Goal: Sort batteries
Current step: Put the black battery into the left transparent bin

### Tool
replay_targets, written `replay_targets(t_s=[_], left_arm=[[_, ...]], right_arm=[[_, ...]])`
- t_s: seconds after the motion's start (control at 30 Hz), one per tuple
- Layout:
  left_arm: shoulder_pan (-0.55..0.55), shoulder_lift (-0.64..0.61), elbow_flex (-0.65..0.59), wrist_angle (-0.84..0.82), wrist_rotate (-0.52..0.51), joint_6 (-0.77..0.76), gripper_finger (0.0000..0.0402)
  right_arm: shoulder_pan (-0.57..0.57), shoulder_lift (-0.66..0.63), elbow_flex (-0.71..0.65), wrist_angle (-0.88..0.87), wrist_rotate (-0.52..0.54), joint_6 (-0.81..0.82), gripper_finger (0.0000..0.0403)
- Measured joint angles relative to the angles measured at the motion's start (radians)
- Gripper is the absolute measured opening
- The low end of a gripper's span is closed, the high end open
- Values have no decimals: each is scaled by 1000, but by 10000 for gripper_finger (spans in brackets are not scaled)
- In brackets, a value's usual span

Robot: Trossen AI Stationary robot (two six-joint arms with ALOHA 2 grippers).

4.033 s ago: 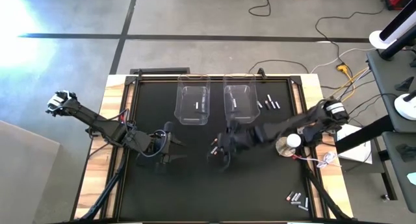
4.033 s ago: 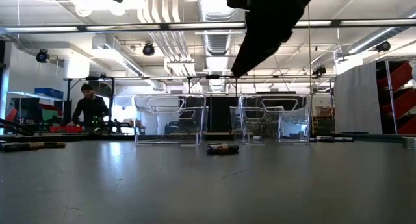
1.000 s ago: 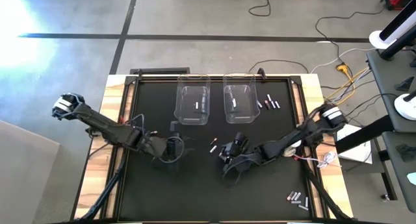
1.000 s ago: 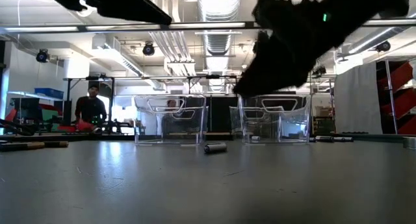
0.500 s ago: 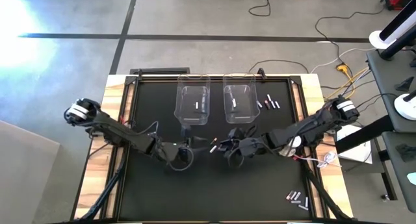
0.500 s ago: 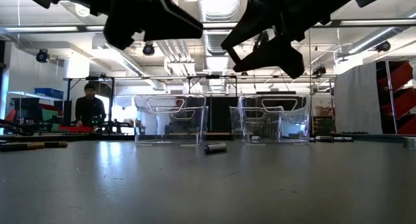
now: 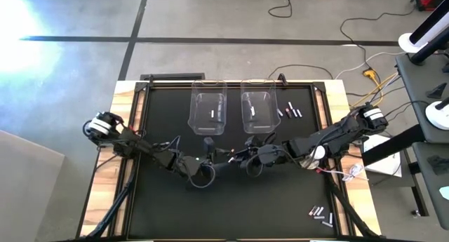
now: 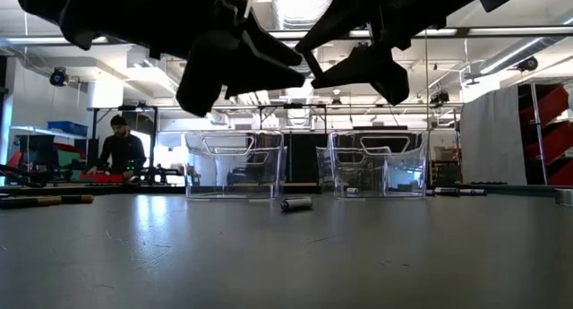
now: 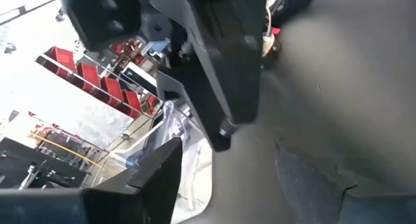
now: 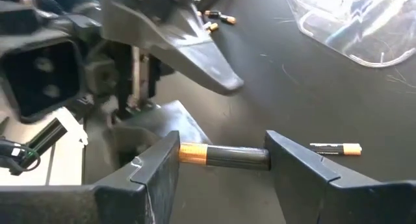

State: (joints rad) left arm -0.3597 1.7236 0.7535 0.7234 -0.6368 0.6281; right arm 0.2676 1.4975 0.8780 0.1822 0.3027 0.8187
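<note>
My right gripper (image 10: pixel 224 164) hovers over the middle of the black mat (image 7: pixel 161 207), shut on a dark battery with a copper end (image 10: pixel 224 156). My left gripper (image 7: pixel 222 160) stands open just to its left, fingers pointing at it; one left finger (image 10: pixel 195 49) shows above the held battery without touching it. Another battery (image 8: pixel 296 203) lies on its side on the mat below. Single batteries lie in the left bin (image 7: pixel 212 115) and the right bin (image 7: pixel 254 110). More batteries lie at the far right (image 7: pixel 290 112) and the near right (image 7: pixel 321 215). My right gripper pinches the battery lengthwise between its two fingers: one finger is on the copper end (image 10: pixel 187 152), the other on the dark end (image 10: pixel 264 158). The battery spans the gap level and is lifted clear of the mat.
Two clear plastic bins (image 7: pixel 208 102) (image 7: pixel 258 102) stand side by side at the mat's far edge. A round silvery object with a wire (image 7: pixel 313 154) sits at the right edge under my right arm. The two grippers are very close together. A person (image 8: pixel 124 152) stands far behind the table.
My left gripper has moved toward the table's right and come down, turning about its own axis, until it stands beside my right gripper. My right gripper has moved a little toward the far edge and up, rolling its wrist. The battery on the mat has stayed put.
</note>
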Motion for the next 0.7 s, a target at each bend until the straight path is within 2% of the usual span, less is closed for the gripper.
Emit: replay_targets(t_s=[0.2, 0.4, 0.57, 0.7], left_arm=[[11, 14, 0, 115, 32, -24, 236], [13, 15, 0, 150, 57, -48, 231], [22, 20, 0, 194, 131, -87, 230], [23, 20, 0, 199, 131, -89, 230]], right_arm=[[0, 0, 0, 22, 0, -27, 207], [0, -1, 0, 41, -1, -35, 201], [0, -2, 0, 47, -1, -36, 206], [0, -2, 0, 75, -10, -48, 203]])
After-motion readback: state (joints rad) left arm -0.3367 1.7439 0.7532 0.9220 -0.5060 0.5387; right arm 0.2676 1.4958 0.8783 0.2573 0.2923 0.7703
